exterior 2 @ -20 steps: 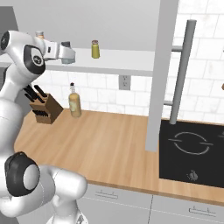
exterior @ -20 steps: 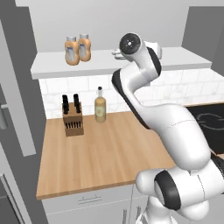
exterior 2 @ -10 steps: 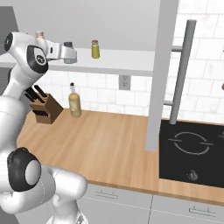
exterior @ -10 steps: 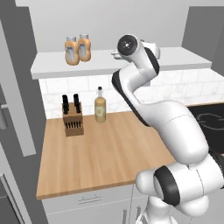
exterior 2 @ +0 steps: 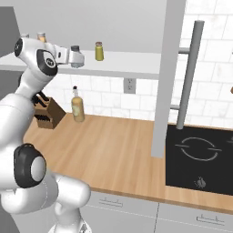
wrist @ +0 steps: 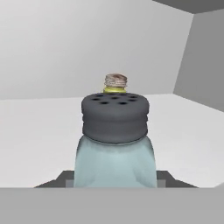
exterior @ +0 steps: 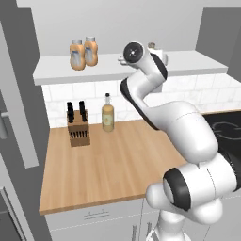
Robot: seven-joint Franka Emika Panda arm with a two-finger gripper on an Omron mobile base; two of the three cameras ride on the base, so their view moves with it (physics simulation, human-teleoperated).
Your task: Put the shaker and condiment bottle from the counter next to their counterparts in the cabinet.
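1. Step in hand: placing the small blue-grey shaker jar with the dark grey perforated cap (wrist: 115,148) on the long white cabinet shelf board (exterior: 188,63). Two squat orange bottles with pale caps (exterior: 84,53) stand side by side at the shelf's left end, so the bottle part looks done.
2. The pincer (exterior 2: 76,57) is closed on the shaker jar; the hand view has the jar upright between the finger tips, close to the lens.
3. The jar sits above the shelf. Whether its base touches the board, I cannot tell.
4. The small olive-green shaker with a brown cap (exterior 2: 98,50) stands further along the shelf, beyond the held jar; in the hand view its brown cap (wrist: 115,81) peeks right over the jar's lid.
5. Next move, as I judge it: carry the jar nearer the green shaker, lower it onto the board, then release.
6. Arm pose: raised high, elbow bent, wrist level, hand reaching horizontally over the shelf. The light-brown wooden countertop (exterior: 117,164) lies well below.
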